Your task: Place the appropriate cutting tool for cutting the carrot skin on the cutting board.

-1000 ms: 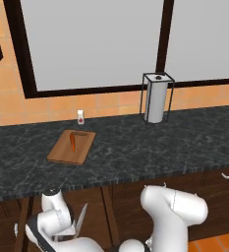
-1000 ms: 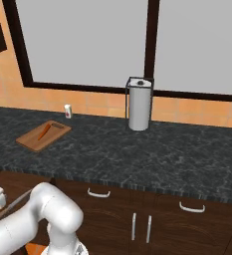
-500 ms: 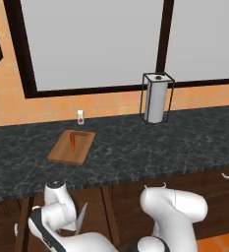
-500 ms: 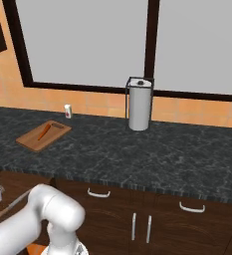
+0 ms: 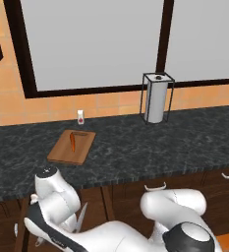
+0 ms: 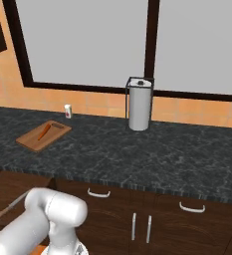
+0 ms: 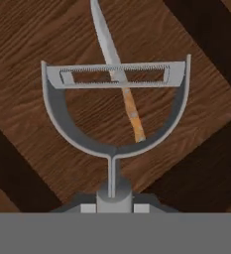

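Gripping the peeler (image 7: 114,106) by its slim handle, the gripper (image 7: 114,198) was closed on it, the forked head and blade bar standing out ahead above a brown wooden surface (image 7: 32,44), with a knife (image 7: 118,74) of brown handle lying beyond. Cutting board (image 5: 71,147) lay flat on the dark speckled counter (image 5: 135,147), carrot (image 5: 72,141) resting on its far half; small bottle (image 5: 80,117) near its far edge, paper towel holder (image 5: 157,98) well apart to the right.
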### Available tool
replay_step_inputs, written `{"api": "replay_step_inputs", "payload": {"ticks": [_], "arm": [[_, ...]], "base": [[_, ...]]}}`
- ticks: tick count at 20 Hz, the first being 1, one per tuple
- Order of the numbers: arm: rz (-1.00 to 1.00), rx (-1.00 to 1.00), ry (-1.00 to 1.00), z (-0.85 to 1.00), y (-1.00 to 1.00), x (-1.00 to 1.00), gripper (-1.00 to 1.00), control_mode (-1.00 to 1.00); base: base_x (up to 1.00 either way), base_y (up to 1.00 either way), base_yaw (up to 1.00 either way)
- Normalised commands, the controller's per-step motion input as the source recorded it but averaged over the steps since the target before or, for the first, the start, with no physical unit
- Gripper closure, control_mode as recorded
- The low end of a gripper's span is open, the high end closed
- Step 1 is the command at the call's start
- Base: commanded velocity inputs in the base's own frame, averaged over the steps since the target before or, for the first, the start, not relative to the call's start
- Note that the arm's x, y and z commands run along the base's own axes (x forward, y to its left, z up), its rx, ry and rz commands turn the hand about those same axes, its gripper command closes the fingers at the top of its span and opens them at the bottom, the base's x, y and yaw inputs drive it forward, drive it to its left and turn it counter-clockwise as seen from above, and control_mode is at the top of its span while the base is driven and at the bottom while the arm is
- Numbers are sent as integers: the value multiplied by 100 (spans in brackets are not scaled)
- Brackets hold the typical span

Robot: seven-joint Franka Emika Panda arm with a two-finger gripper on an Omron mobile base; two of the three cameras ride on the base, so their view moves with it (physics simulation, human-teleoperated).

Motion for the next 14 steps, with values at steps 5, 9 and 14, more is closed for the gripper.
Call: {"api": "replay_step_inputs", "payload": {"ticks": [5, 9, 14], "arm": [[-22, -7, 0, 100, -34, -56, 100, -100], [-14, -8, 0, 100, -5, 16, 100, -100], [-10, -11, 0, 93, 0, 63, 100, -100]], "base": [[0, 0, 0], [0, 0, 0], [0, 0, 0]]}}
